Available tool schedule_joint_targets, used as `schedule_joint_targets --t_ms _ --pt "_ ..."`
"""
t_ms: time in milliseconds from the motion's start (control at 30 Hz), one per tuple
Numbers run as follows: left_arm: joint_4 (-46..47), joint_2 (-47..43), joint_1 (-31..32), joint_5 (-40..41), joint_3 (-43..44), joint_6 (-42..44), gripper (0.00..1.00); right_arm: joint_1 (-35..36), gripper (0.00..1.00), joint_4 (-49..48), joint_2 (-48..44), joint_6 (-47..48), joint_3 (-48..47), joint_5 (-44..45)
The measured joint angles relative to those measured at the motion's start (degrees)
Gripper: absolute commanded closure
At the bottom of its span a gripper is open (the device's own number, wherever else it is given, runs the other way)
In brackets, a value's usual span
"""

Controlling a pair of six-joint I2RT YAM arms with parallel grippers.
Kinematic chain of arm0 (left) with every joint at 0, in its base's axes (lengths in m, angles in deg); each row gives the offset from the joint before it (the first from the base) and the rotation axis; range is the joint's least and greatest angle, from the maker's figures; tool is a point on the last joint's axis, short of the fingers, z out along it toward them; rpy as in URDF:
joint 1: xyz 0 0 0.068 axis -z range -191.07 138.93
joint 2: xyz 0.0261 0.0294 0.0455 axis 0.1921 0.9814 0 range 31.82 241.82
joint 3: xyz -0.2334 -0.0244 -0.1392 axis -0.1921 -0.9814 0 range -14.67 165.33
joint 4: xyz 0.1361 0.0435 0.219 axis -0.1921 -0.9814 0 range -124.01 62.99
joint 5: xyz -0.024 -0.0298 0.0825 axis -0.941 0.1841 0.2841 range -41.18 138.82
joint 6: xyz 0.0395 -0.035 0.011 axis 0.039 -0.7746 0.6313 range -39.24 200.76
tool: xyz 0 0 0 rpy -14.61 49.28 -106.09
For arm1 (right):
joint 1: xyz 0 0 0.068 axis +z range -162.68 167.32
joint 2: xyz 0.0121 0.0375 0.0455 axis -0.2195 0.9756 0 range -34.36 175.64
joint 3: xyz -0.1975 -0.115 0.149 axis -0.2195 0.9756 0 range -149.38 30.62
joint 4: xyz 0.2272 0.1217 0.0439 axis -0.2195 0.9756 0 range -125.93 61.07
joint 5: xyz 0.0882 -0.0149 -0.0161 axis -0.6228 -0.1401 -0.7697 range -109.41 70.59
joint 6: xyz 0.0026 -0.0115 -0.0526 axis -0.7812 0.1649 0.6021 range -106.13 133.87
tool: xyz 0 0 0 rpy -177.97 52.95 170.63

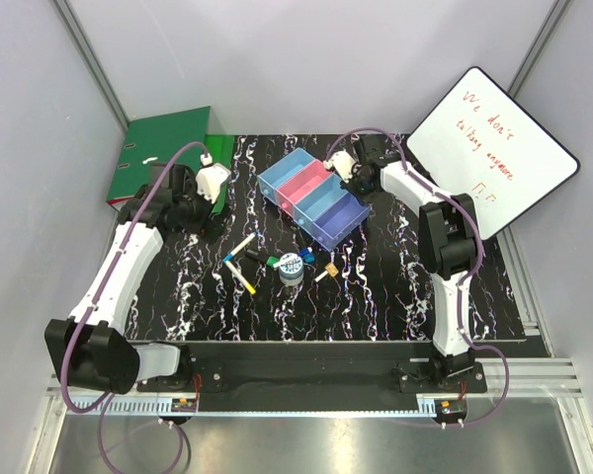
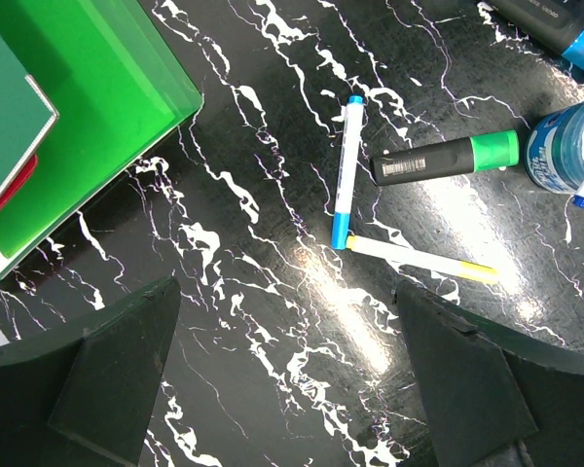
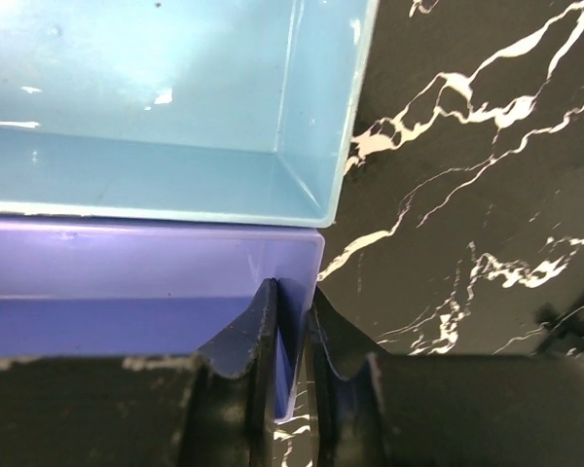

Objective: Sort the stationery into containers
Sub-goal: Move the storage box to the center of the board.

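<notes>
Four joined bins (image 1: 313, 195) stand in a row at the table's middle back: light blue, pink, blue, purple. My right gripper (image 1: 343, 170) (image 3: 294, 292) is shut on the end wall of the purple bin (image 3: 146, 263), with a light blue bin (image 3: 165, 107) beside it. Loose stationery lies in front of the bins: a blue-capped marker (image 2: 343, 175) (image 1: 239, 247), a yellow-tipped marker (image 2: 423, 261) (image 1: 243, 279), a black marker with a green cap (image 2: 446, 158), a round tub (image 1: 291, 269) (image 2: 569, 146), and small green, blue and orange pieces. My left gripper (image 1: 215, 197) (image 2: 287, 287) is open and empty above bare table, short of the markers.
Green ring binders (image 1: 163, 153) (image 2: 78, 126) lie at the back left, close to my left gripper. A whiteboard with red writing (image 1: 489, 148) leans at the back right. White walls close in both sides.
</notes>
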State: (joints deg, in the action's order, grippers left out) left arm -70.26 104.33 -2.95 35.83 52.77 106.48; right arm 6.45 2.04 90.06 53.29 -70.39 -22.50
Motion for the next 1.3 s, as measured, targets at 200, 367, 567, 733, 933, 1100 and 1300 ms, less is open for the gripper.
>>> schedule_joint_targets --t_ms 200,367,567,733,933,1100,1300 --pt "-0.13 0.09 0.13 -0.07 0.00 0.00 0.01 0.00 0.86 -0.92 0.20 3.02 -0.02 0.24" --pt "-0.17 0.11 0.15 -0.26 0.00 0.00 0.01 0.04 0.86 -2.32 0.70 5.99 -0.28 1.36" --pt "-0.37 0.11 0.33 -0.39 -0.02 0.00 0.01 0.15 0.86 -3.67 2.75 10.05 -2.82 2.58" --pt "-0.39 0.11 0.44 -0.57 -0.07 0.00 0.01 0.20 0.86 -3.93 5.05 13.22 -6.16 2.64" --pt "-0.39 0.61 0.44 -0.66 -0.09 0.00 0.01 0.22 0.85 -4.24 6.40 16.48 -8.37 2.62" --pt "-0.39 0.83 0.44 -0.68 -0.09 0.00 0.01 0.22 0.69 -6.08 6.75 19.89 -8.70 2.60" --pt "-0.39 0.94 0.48 -0.68 -0.09 0.00 0.01 0.22 0.55 -10.25 8.83 26.53 -9.44 4.57"
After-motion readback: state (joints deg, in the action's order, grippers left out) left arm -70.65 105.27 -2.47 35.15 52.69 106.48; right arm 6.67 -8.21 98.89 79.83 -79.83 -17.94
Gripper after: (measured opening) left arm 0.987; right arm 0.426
